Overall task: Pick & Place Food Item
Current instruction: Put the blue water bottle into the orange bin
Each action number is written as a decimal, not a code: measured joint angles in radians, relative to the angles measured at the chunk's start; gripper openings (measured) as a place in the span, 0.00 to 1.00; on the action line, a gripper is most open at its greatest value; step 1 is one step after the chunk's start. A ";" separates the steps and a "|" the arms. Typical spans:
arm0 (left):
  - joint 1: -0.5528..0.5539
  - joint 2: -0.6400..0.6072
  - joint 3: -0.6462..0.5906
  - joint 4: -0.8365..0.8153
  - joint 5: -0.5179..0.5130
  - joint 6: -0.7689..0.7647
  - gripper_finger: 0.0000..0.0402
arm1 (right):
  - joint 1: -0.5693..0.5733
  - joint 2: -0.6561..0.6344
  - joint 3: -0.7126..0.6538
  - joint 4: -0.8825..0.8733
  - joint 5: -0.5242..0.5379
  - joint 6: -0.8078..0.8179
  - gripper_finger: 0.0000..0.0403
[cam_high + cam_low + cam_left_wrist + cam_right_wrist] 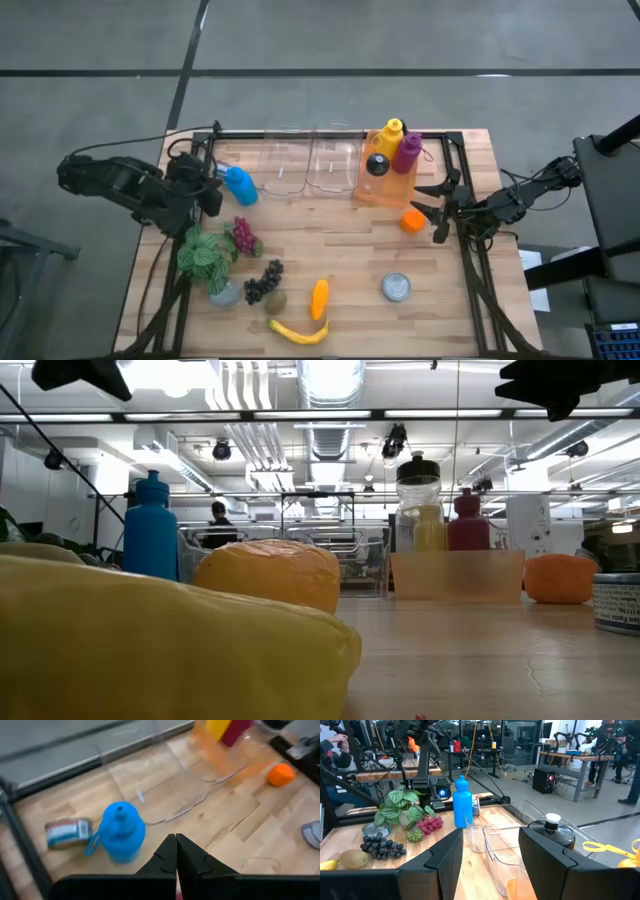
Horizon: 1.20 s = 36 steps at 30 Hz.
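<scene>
Food lies on the wooden table: a banana [300, 332], an orange carrot-like piece [319, 298], a kiwi [276, 300], dark grapes [263, 282], red grapes [243, 236] and an orange [412, 221]. My left gripper [176, 851] is shut and empty. It hangs above the table's left side [214, 192], next to the blue bottle [238, 185]. My right gripper [487, 855] is open and empty. It sits level at the table's right edge [428, 208], well above the orange.
Two clear bins [308, 165] and an orange-tinted bin [385, 180] with bottles stand at the far edge. A tin can [397, 288] stands near right. A leafy plant [205, 255] and a second can [225, 292] are near left. A third can [67, 832] lies beside the blue bottle.
</scene>
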 joint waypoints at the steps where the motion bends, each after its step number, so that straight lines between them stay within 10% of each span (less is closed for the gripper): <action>1: 0.010 0.004 0.005 -0.012 0.006 -0.018 0.00 | 0.000 0.000 0.000 0.000 0.000 0.000 0.47; 9: 0.188 0.022 0.054 -0.104 0.116 -0.031 0.05 | 0.000 0.000 0.000 0.000 0.000 0.000 0.47; 22: 0.620 0.176 0.150 -0.092 0.421 0.383 0.65 | 0.000 0.000 0.000 0.000 0.000 -0.002 0.47; 36: 0.838 0.360 0.226 -0.058 0.589 0.742 0.70 | 0.000 0.000 0.000 0.000 0.000 -0.002 0.47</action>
